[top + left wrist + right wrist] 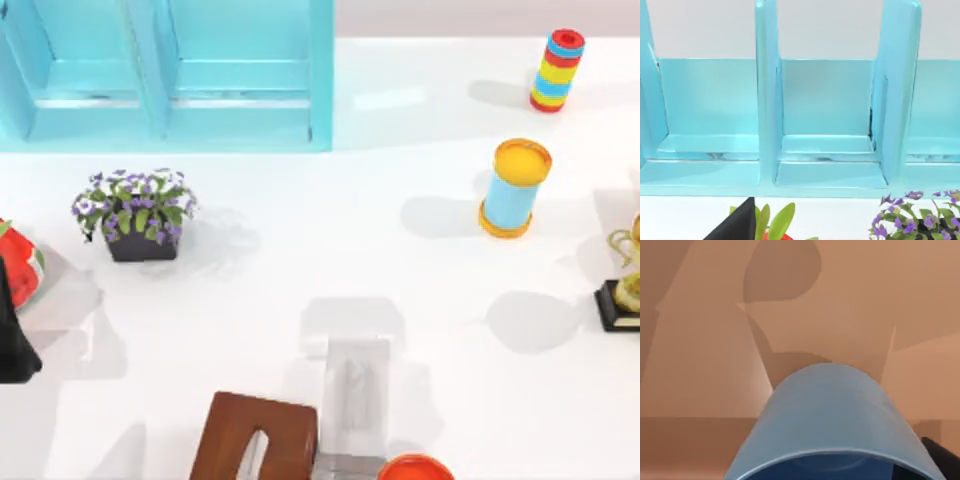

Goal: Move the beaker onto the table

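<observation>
Plain blue, the beaker [832,420] looks rigid, light and slick-walled, best pinched across its rim. Whether the right gripper holds it, I cannot tell

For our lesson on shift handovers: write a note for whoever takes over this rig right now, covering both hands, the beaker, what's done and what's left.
Left arm: idle at the table's left edge, its camera facing the turquoise cabinet.
Right hand: close beside the small medium-blue beaker.
Beaker: seen against a brown wooden surface, not the glossy white table.
Done: right hand is at the beaker.
Left: set it on the white table.
</observation>
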`<action>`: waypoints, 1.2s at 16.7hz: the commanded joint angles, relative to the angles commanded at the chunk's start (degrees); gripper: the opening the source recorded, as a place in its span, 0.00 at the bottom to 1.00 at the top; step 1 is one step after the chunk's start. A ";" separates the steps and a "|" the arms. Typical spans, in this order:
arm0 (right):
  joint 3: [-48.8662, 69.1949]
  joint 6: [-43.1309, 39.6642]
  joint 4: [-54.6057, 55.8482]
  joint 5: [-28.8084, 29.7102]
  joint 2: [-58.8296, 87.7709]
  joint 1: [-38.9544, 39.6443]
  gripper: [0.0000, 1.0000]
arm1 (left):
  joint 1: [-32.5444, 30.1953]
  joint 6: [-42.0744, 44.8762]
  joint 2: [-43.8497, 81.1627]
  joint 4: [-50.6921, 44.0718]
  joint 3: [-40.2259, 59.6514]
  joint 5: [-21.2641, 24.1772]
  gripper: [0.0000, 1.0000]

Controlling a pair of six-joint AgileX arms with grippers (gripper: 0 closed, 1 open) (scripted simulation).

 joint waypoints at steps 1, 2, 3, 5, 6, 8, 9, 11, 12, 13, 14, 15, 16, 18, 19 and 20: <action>0.63 1.68 -2.42 0.00 -1.33 1.71 0.00 | 0.00 0.00 0.00 0.00 0.00 0.00 1.00; 1.30 3.64 -5.03 0.02 -2.88 3.65 0.00 | 0.00 0.00 0.00 0.00 0.00 0.00 1.00; 2.02 5.76 -7.79 0.05 -4.63 5.79 0.00 | 0.00 0.00 0.00 0.00 0.00 0.00 1.00; 3.61 10.10 -13.24 0.08 -8.43 10.27 0.00 | 0.00 0.00 0.00 0.00 0.00 0.00 1.00; 4.39 12.10 -15.82 0.11 -10.27 12.38 0.00 | 0.00 0.00 0.00 0.00 0.00 0.00 1.00; 5.70 15.52 -19.68 0.19 -13.43 15.93 0.00 | 0.00 0.00 0.00 0.00 0.00 0.00 1.00; 6.14 16.49 -20.73 0.21 -14.38 16.91 0.00 | 0.00 0.00 0.00 0.00 0.00 0.00 1.00; 6.35 16.91 -21.20 0.21 -14.79 17.34 0.00 | 0.00 0.00 0.00 0.00 0.00 0.00 1.00; 6.35 16.91 -21.20 0.21 -14.79 17.34 0.00 | 0.00 0.00 0.00 0.00 0.00 0.00 1.00; 6.14 16.92 -21.09 0.11 -14.53 17.08 0.00 | 0.00 0.00 0.00 0.00 0.00 0.00 1.00; 6.20 16.96 -21.09 0.11 -14.50 17.12 0.00 | 0.00 0.00 0.00 0.00 0.00 0.00 1.00; 6.82 17.40 -21.16 0.08 -14.22 17.54 0.00 | 0.00 0.00 0.00 0.00 0.00 0.00 1.00; 8.04 18.26 -21.30 0.03 -13.65 18.36 0.00 | 0.00 0.00 0.00 0.00 0.00 0.00 1.00; 11.97 21.08 -21.72 -0.10 -11.69 21.06 0.00 | 0.00 0.00 0.00 0.00 0.00 0.00 1.00; 14.56 22.98 -22.00 -0.19 -10.30 22.88 0.00 | 0.00 0.00 0.00 0.00 0.00 0.00 1.00; 17.46 25.14 -22.31 -0.27 -8.65 24.96 0.00 | 0.00 0.00 0.00 0.00 0.00 0.00 1.00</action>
